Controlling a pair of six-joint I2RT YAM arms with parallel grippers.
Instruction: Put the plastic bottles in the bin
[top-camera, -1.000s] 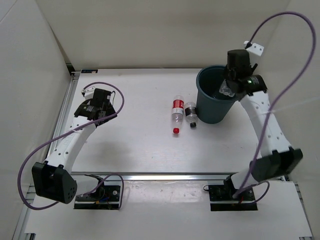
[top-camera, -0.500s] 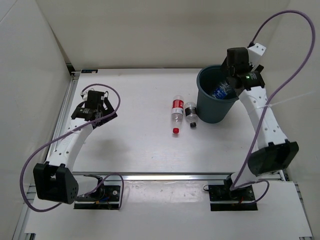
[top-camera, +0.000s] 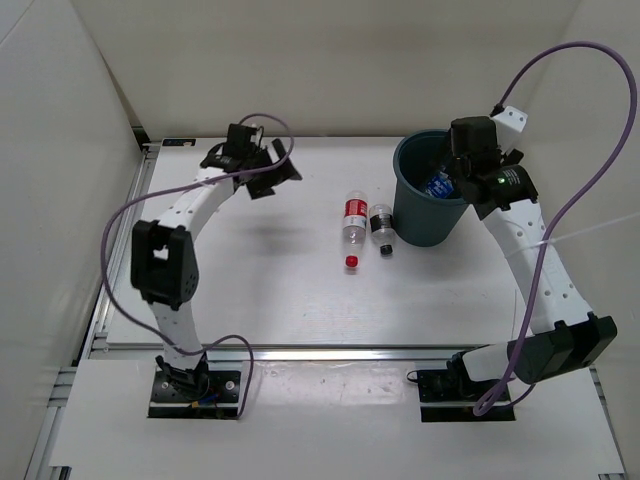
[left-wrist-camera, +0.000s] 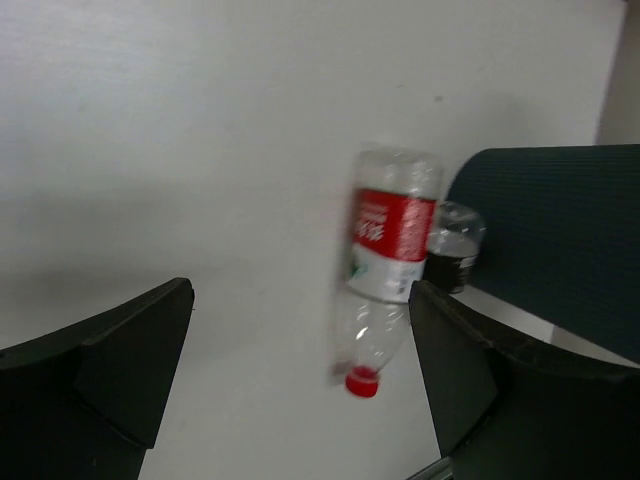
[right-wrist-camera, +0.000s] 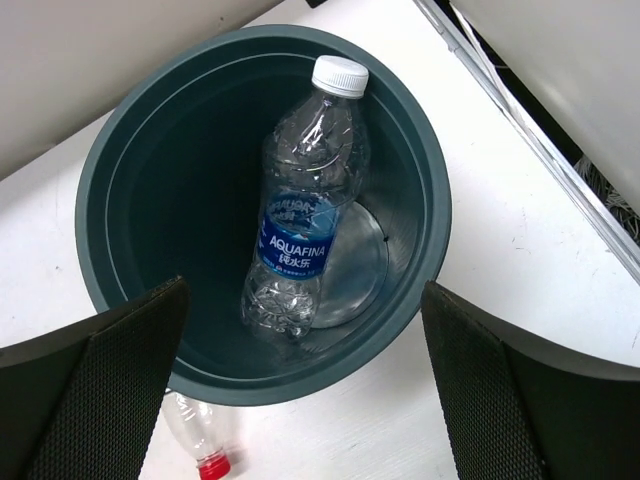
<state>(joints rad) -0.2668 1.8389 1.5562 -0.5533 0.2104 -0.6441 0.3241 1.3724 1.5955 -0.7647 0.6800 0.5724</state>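
- Your left hand (top-camera: 268, 168), upper left of the top view: fingers spread wide, nothing between them, above the desk (top-camera: 250, 280).
- Red bottle (top-camera: 351, 224), centre of the frame: lying flat on the desk, cap toward the bottom.
- Black bottle (top-camera: 381, 228): lying just right of the red one, right beside the bin's base.
- Bin (top-camera: 404, 165), upper right: upright.
- Blue-label bottle (right-wrist-camera: 300, 240): inside the bin, leaning on the wall, white cap up.
- Your right hand (right-wrist-camera: 305, 288): above the bin, fingers wide, holding nothing.
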